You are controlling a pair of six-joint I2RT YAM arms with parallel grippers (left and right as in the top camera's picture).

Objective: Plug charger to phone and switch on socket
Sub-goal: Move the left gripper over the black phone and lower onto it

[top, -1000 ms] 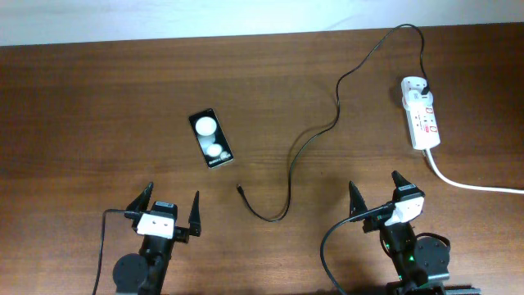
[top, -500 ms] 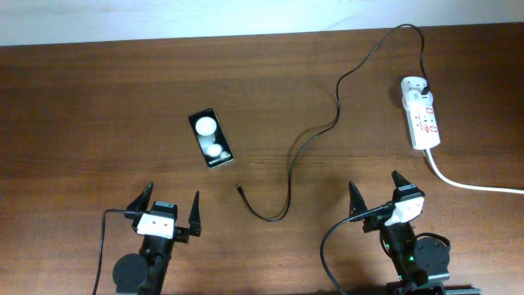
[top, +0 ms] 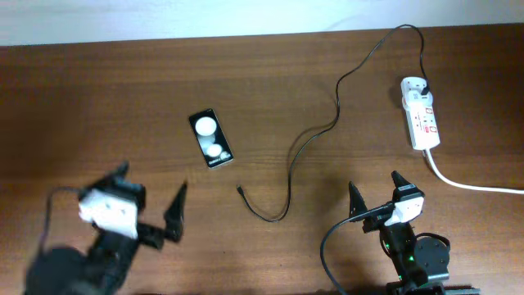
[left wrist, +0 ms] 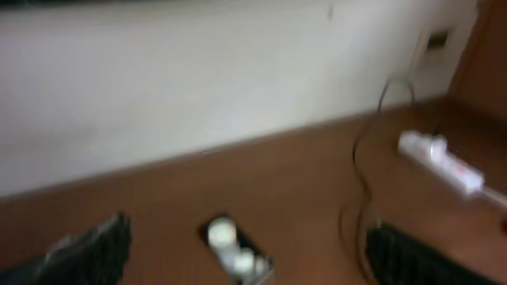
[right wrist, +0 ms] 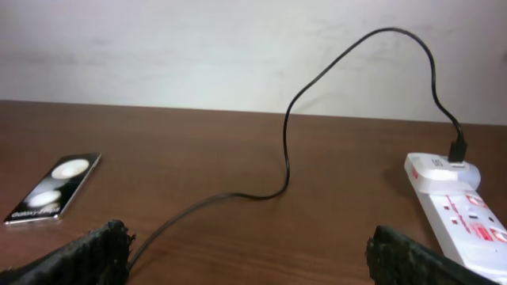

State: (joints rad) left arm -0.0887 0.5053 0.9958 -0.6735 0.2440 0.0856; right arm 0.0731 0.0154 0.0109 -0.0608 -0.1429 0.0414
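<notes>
With our left gripper [top: 151, 180] and right gripper [top: 375, 182] both spread wide and empty, we judge the thin charger [top: 290, 176], its free tip lying near the phone [top: 212, 139] and its plug seated in the socket [top: 421, 115], could skid away or slip free if pinched carelessly.

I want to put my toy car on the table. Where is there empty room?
The biggest bare patch of table is the far left part, left of the phone and past the left gripper. There is also bare wood between the phone and the charger. The right side is crowded: the charger, the socket and its white cord.
</notes>
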